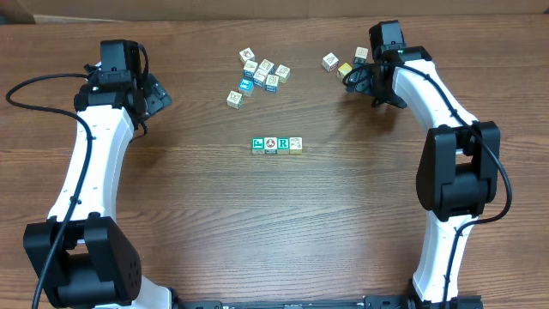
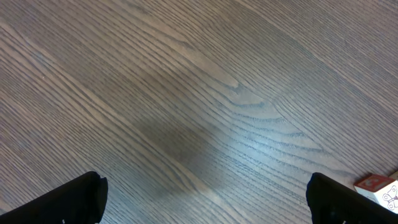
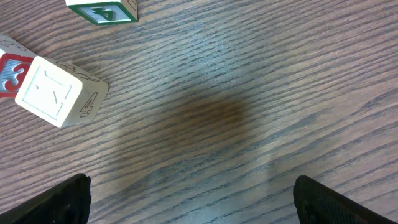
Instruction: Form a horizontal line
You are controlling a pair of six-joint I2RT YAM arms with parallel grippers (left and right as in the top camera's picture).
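Observation:
The horizontal line (image 1: 277, 144) is a row of small touching cubes at the table's middle: green, white with a round picture, green "R", cream. My left gripper (image 1: 158, 96) hovers open far to the row's upper left. In the left wrist view its fingers (image 2: 81, 200) stand wide over bare wood, gripper (image 2: 205, 199) empty. My right gripper (image 1: 357, 79) is open at the upper right, beside loose cubes. In the right wrist view the gripper (image 3: 193, 200) holds nothing, with only wood between its fingers (image 3: 339, 200).
Several loose cubes (image 1: 262, 72) lie behind the row, and one (image 1: 234, 98) sits apart to their left. A small group (image 1: 343, 62) lies by the right gripper; a cream "4" cube (image 3: 59, 90), a red one (image 3: 7, 71) and a green one (image 3: 102, 10) show. One cube (image 2: 379, 188) is near the left finger.

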